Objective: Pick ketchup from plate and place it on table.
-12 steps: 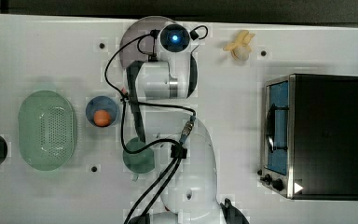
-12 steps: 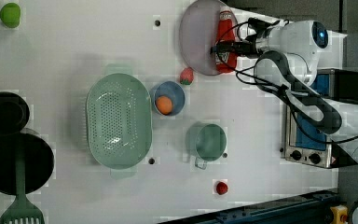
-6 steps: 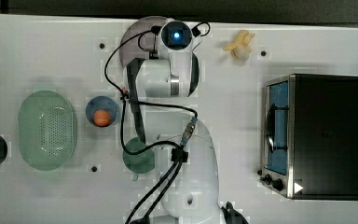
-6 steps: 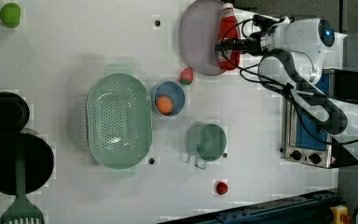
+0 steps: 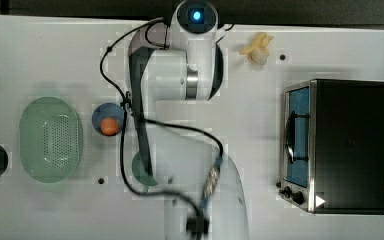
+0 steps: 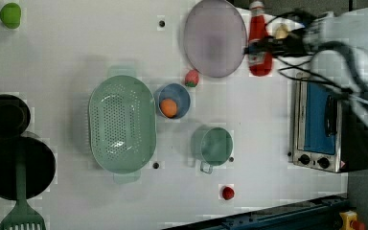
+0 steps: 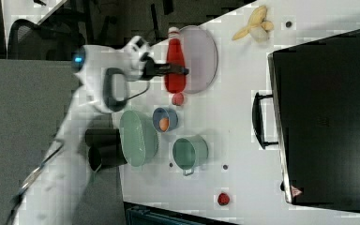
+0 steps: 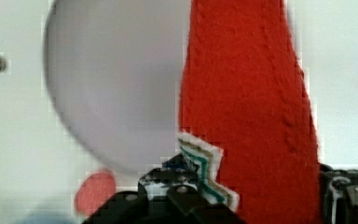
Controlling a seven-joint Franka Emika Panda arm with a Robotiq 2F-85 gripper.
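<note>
The ketchup (image 6: 259, 42), a red bottle with a white cap, lies level between the jaws of my gripper (image 6: 258, 48), which is shut on it. In the left view it sits just right of the lilac-grey plate (image 6: 214, 38), past the rim. In the right view the ketchup (image 7: 174, 65) overlaps the plate's (image 7: 200, 56) left edge, with the gripper (image 7: 176, 71) across its middle. The wrist view has the ketchup (image 8: 247, 107) beside the plate (image 8: 116, 84), gripped low down by the gripper (image 8: 265, 196). The white table (image 6: 76, 52) lies below; the bottle is held clear of it.
A strawberry (image 6: 191, 77), a blue bowl (image 6: 179, 93) holding an orange ball, a green basket (image 6: 122, 123) and a green mug (image 6: 213, 145) sit below the plate in the left view. A toaster oven (image 6: 323, 124) stands at the left view's right; a banana (image 5: 256, 48) lies near it.
The jaws closed on the ketchup. Gripper and bottle then moved toward the left view's right, from over the plate's edge to beside its rim.
</note>
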